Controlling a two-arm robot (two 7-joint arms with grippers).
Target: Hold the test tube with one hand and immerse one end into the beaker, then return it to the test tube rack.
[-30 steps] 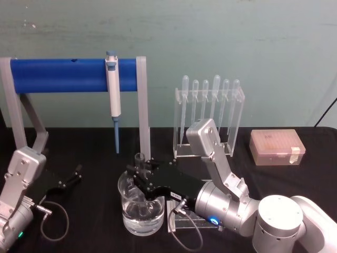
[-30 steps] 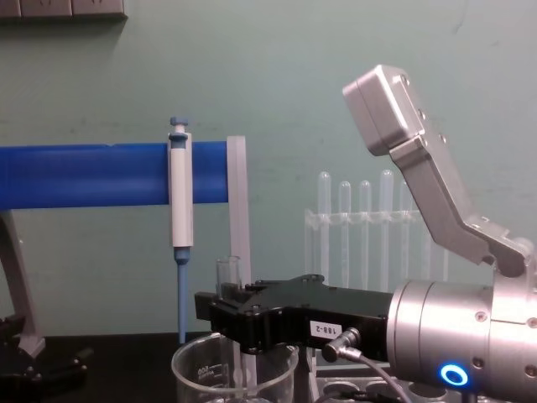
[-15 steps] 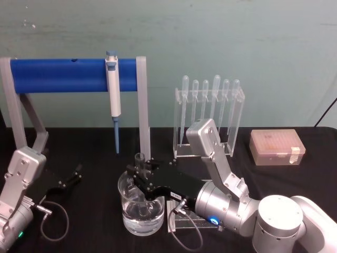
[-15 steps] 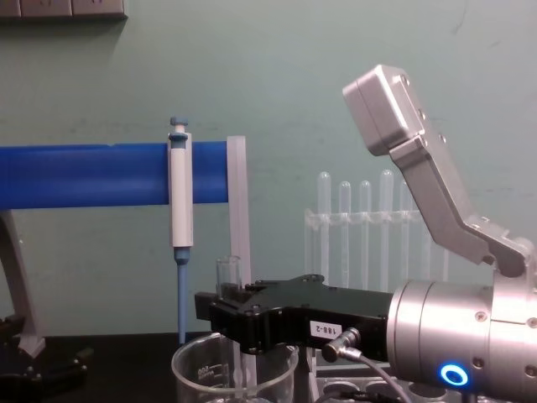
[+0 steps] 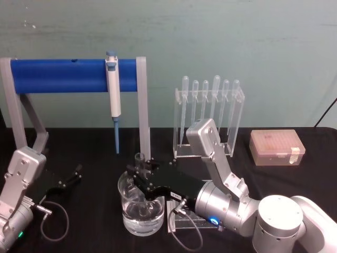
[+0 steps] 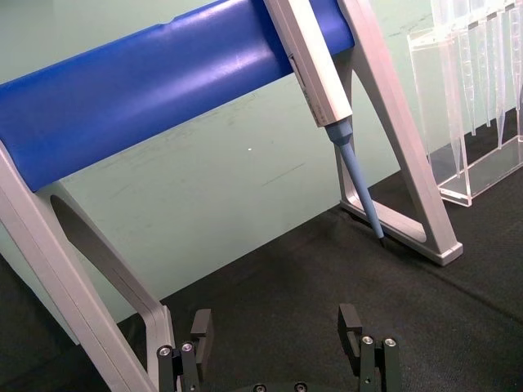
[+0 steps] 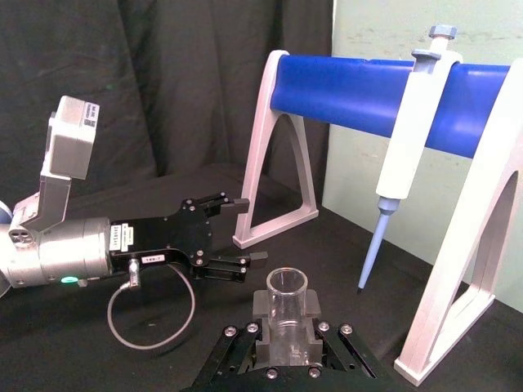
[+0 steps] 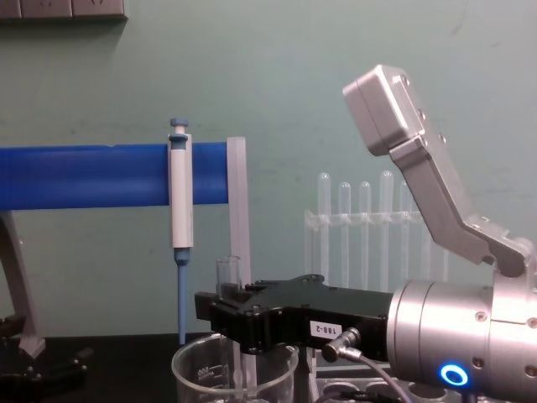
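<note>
Right gripper is clamped on the test tube, holding it upright with its mouth above the fingers and its lower part down inside the beaker, which stands directly beneath and holds clear liquid. Under the gripper's wrist lies a clear rack. Just beyond its fingertips rises the pale leg of a blue-barred stand carrying a hanging pipettor. Behind its arm stands a pipette rack. Out past the beaker, well apart, the left gripper rests low on the black table with fingers spread.
</note>
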